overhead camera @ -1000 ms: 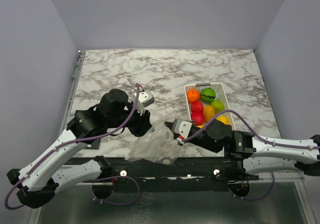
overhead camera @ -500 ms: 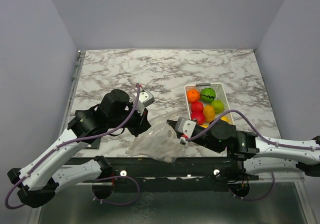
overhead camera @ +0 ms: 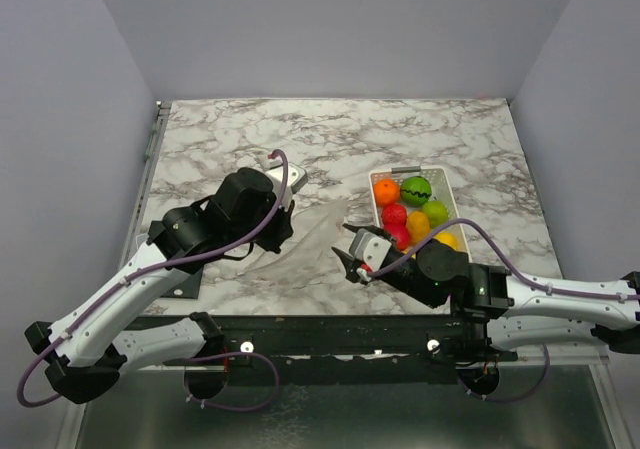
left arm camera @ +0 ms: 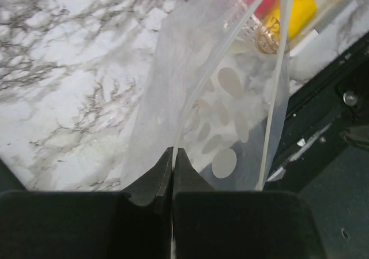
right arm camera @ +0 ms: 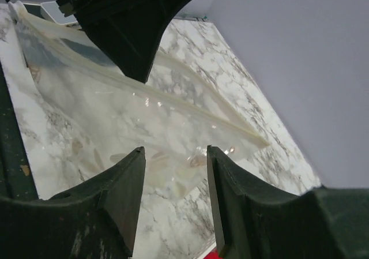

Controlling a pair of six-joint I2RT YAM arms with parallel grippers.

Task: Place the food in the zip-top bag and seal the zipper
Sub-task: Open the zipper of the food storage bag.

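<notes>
The left hand (left arm camera: 173,153) is pinched fully closed on one edge of the clear, white-dotted bag (left arm camera: 230,92), which stretches away from it over the marble tabletop (overhead camera: 330,139). From above, the bag lies near the front middle of the tabletop, with the right hand (right arm camera: 176,150) at its 4 o'clock. That hand's fingers stand about half apart with nothing gripped; the bag lies beyond their tips. The food (overhead camera: 396,214) sits heaped in the white tray (overhead camera: 410,172) at the bag's 3 o'clock.
</notes>
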